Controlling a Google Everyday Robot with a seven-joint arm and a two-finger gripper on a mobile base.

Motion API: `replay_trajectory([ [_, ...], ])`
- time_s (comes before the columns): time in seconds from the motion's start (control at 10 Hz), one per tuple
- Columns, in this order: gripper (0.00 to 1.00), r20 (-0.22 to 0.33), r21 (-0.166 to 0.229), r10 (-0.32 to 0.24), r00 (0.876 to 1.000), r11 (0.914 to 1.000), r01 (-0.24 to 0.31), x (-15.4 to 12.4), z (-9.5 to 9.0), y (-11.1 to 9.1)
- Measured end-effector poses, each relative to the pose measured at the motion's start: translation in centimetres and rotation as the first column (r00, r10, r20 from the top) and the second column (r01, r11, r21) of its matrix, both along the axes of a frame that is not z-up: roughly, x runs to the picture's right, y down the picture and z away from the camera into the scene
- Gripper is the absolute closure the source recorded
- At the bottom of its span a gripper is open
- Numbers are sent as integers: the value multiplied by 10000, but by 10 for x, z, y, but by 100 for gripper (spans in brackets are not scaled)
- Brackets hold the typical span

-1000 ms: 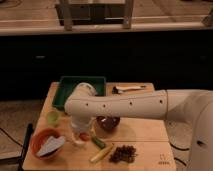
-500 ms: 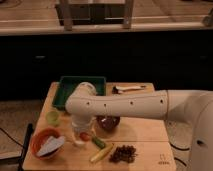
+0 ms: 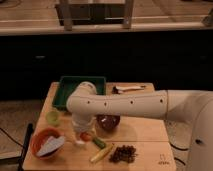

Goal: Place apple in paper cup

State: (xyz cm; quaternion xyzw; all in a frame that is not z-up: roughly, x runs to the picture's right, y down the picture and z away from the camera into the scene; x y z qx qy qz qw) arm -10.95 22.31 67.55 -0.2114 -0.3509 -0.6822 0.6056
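Note:
My white arm reaches from the right across the wooden table [image 3: 145, 132] and bends down at the elbow. The gripper [image 3: 81, 131] hangs low over the table's front left part, left of the dark brown bowl [image 3: 108, 123]. The small orange-red apple [image 3: 87, 136] shows right at the gripper's lower end; I cannot tell whether it is held. A white shape at the gripper's foot seems to be the paper cup [image 3: 78, 140], mostly hidden by the gripper. The apple sits at its right edge.
A green tray [image 3: 70, 85] stands at the back left, a small light-green cup [image 3: 52, 117] left of the gripper. An orange bowl with white paper [image 3: 45, 143] is at the front left. A cucumber [image 3: 100, 143], a yellowish piece [image 3: 98, 155] and a dark cluster [image 3: 123, 153] lie in front.

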Motion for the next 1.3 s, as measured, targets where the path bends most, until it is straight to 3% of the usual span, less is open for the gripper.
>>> replay_trajectory([
  [1.3, 100, -87, -424, -54, 9999, 9991, 51, 5, 5, 2],
])
